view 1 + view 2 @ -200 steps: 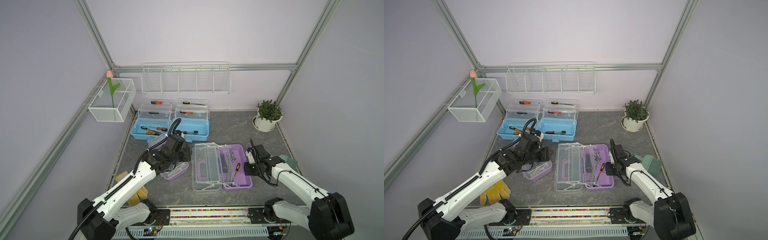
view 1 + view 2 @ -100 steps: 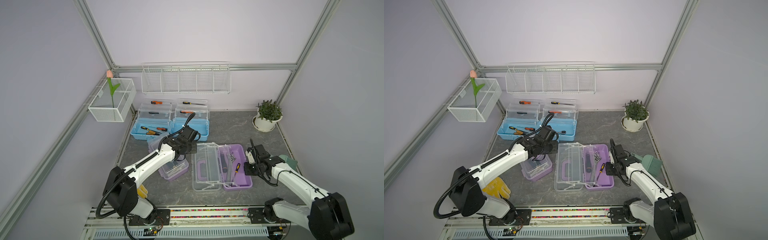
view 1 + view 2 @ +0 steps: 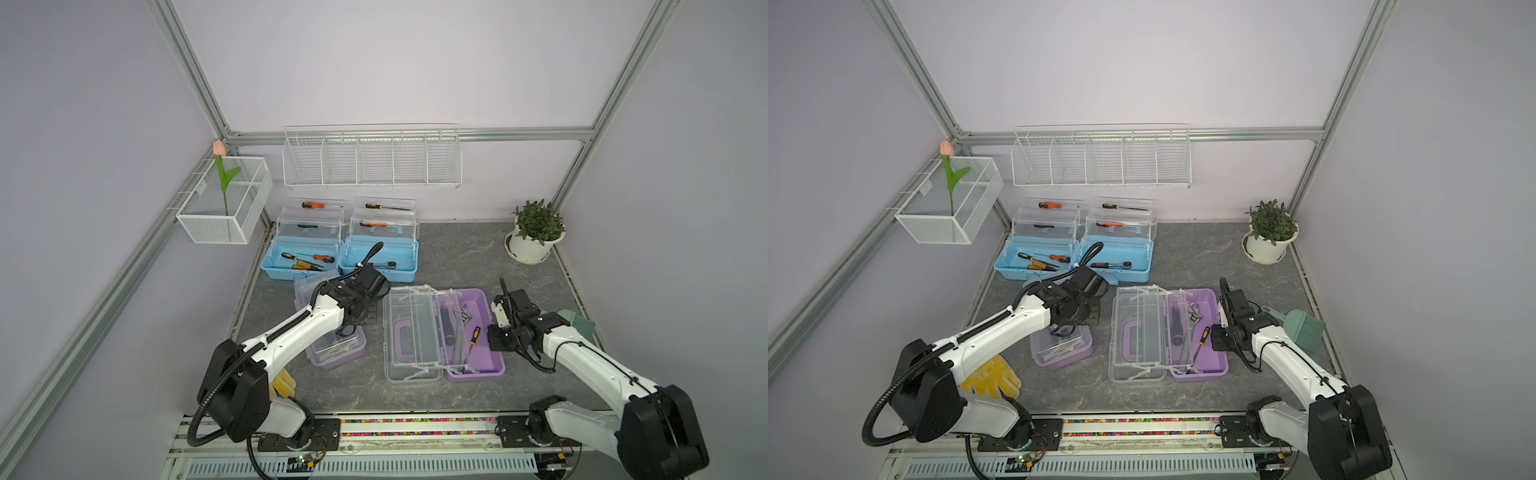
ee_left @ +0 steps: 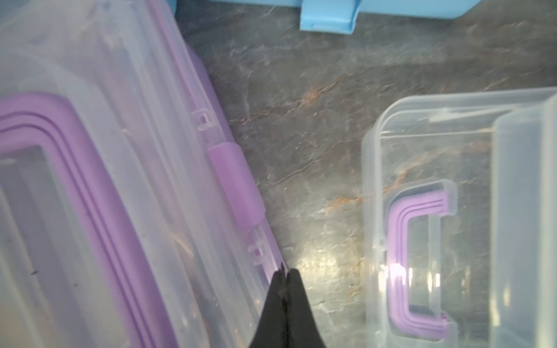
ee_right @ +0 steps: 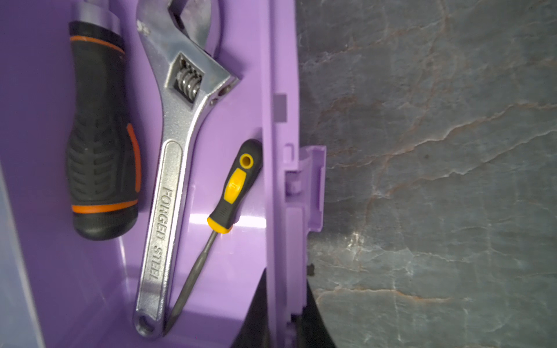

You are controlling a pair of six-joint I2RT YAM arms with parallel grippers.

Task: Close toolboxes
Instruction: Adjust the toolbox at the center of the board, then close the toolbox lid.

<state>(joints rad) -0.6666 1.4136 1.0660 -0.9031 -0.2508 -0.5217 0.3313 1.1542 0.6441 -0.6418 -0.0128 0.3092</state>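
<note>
On the grey bench (image 3: 457,257) we see the left pincer (image 4: 286,275) pressed together, the right pincer (image 5: 286,272) pinching the open purple toolbox (image 5: 241,120).

Two light-blue toolboxes (image 3: 282,273), two purple toolboxes (image 3: 478,370) with clear lids (image 3: 399,307), grey counter (image 3: 457,257) veined rust-brown, yellow glove (image 3: 992,378), sage-green brush (image 3: 1306,330), silver wrench (image 5: 168,186), black-and-yellow screwdriver (image 5: 232,192), white wire baskets (image 3: 372,166), white-potted green plant (image 3: 538,220).

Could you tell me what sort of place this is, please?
Probably a robot lab test cell, not a real workshop: an aluminium frame with plain lilac walls encloses a small tabletop, two arms stand on a front rail, and the open purple toolbox and potted plant look staged.
</note>
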